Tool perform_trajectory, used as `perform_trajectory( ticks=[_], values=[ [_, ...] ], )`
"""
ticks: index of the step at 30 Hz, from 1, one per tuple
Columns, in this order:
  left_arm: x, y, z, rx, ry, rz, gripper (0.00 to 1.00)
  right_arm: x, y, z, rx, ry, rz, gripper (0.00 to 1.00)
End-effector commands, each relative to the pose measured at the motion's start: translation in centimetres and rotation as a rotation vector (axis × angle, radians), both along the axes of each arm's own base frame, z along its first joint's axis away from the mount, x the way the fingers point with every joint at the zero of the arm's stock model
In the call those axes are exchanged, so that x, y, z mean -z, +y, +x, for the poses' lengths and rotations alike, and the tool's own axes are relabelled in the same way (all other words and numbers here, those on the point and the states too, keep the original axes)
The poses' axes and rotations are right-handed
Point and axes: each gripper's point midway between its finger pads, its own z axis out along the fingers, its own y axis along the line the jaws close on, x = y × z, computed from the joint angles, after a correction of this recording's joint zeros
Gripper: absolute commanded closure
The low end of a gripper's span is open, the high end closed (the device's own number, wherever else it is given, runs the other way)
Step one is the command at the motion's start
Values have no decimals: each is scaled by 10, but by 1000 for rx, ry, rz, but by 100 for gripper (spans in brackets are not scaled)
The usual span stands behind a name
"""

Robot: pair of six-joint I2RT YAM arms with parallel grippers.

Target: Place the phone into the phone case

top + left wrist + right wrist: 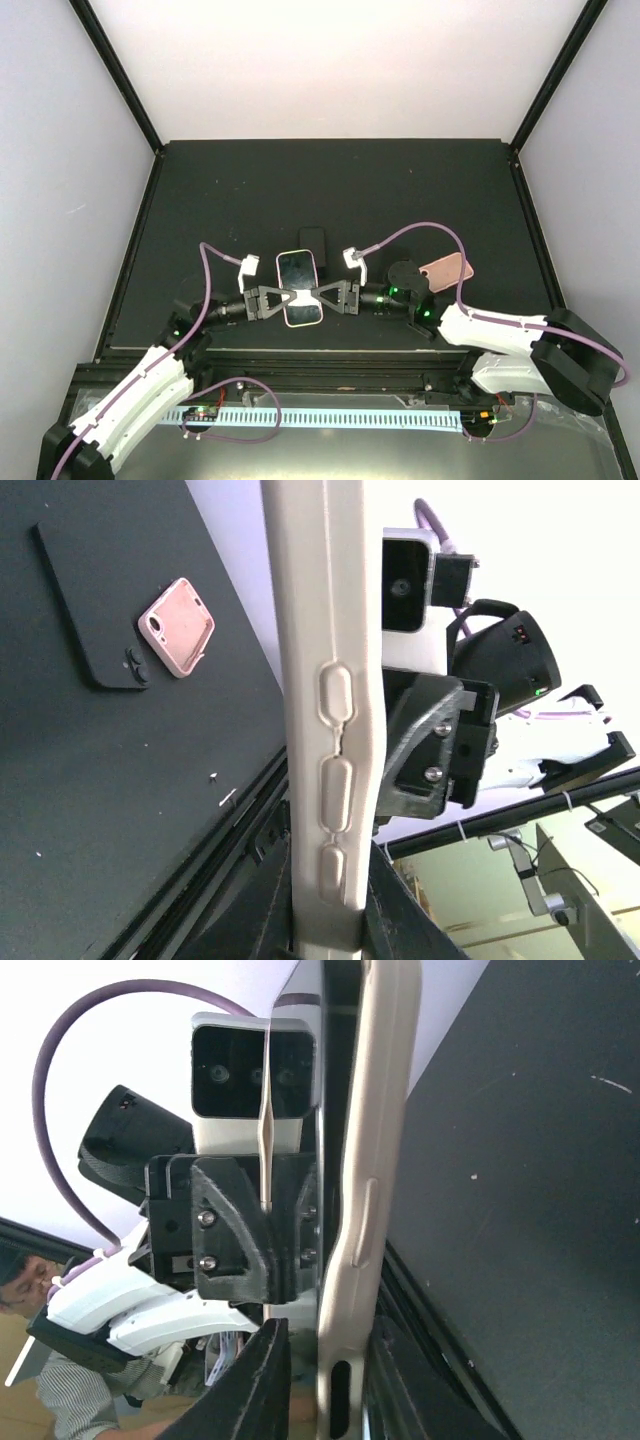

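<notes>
1. The phone case (330, 730), pale with raised button covers along its edge, is held up above the near middle of the table (400, 190), between the two arms.
2. The phone (298, 270) lies in this case with its dark screen facing up. From the right wrist, its dark edge stands tight against the case wall.
3. The left gripper (283, 299) meets the case from the left. Its fingers are drawn narrow and pinch the case edge on both sides.
4. The right gripper (321, 297) meets the case from the right, with a finger on each side of the edge. A thin gap shows at one finger, so it is unclear whether it grips.
5. A black rectangular piece (313, 240) lies flat just beyond the case.
6. A pink case (445, 270) lies well to the right of the pale case.
</notes>
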Motion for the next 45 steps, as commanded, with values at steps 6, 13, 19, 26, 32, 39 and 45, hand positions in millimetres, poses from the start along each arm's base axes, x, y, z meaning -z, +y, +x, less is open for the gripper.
perform_trajectory(
  ticks=[6, 13, 19, 26, 32, 39, 45],
  values=[
    [-21, -3, -18, 99, -173, -42, 98, -40, -2, 4, 11, -121, 33, 55],
    [-34, -5, -38, 212, -255, -74, 98, -68, 1, 6, -27, -134, 66, 43],
    [-33, -6, -42, 243, -262, -69, 98, -88, 3, 7, -48, -145, 126, 45],
    [-29, -6, -47, 271, -255, -68, 98, -99, 0, 9, -55, -138, 196, 62],
    [-20, -7, -37, 230, -190, -19, 90, -96, -2, 12, -34, -182, 174, 99],
    [-16, -5, -22, 140, -115, -14, 85, -79, -11, 16, 15, -253, 58, 99],
    [-16, -6, -18, 133, -119, 9, 98, -74, -9, 16, 3, -221, 14, 78]
  ],
)
